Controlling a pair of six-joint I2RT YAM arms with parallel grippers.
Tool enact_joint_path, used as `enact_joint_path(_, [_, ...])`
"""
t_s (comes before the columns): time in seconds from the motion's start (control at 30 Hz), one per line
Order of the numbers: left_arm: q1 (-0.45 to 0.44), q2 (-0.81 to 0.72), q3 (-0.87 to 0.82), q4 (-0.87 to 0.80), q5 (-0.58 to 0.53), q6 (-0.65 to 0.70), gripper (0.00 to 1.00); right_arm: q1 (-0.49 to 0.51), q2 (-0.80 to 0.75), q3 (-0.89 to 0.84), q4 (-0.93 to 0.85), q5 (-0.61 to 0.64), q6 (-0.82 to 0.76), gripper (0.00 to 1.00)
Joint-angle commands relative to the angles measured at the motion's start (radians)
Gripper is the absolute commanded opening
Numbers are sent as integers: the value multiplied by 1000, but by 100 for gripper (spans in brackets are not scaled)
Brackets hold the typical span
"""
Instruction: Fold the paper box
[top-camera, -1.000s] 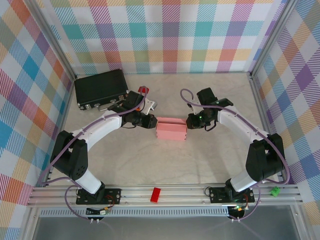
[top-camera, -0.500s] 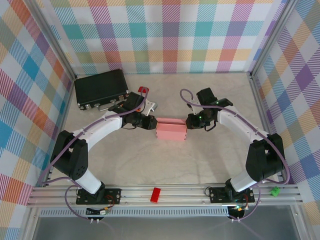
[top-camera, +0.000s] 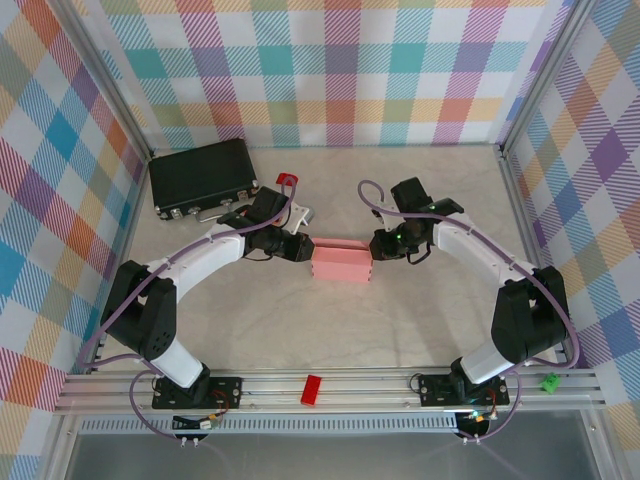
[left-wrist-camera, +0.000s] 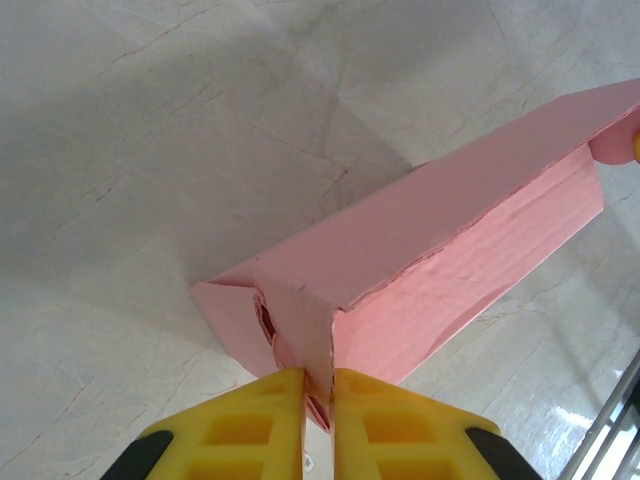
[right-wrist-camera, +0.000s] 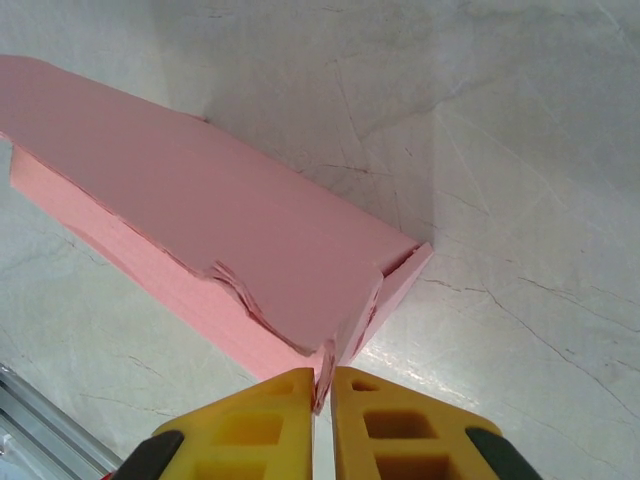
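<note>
Checked walls in many colours close in a pale marbled table. From above we see the paper box lying near the middle of it, between the two arms. The left gripper meets its left end and the right gripper its right end. A black case sits in the far left corner, and a small red block lies on the near rail. From the left wrist we see the left gripper almost closed, its yellow fingers pinching a thin corner flap of the box. From the right wrist we see the right gripper likewise almost closed, nipping the card edge at a corner of the box.
</note>
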Motion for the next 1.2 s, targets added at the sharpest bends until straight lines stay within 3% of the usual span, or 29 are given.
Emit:
enact_joint_path(0.0, [-17, -3, -15, 4, 4, -9, 14, 12, 13, -14, 8, -28, 12, 14])
enact_joint_path(1.17, [-18, 5, -21, 5, -10, -11, 13, 16, 20, 1, 6, -78, 15, 14])
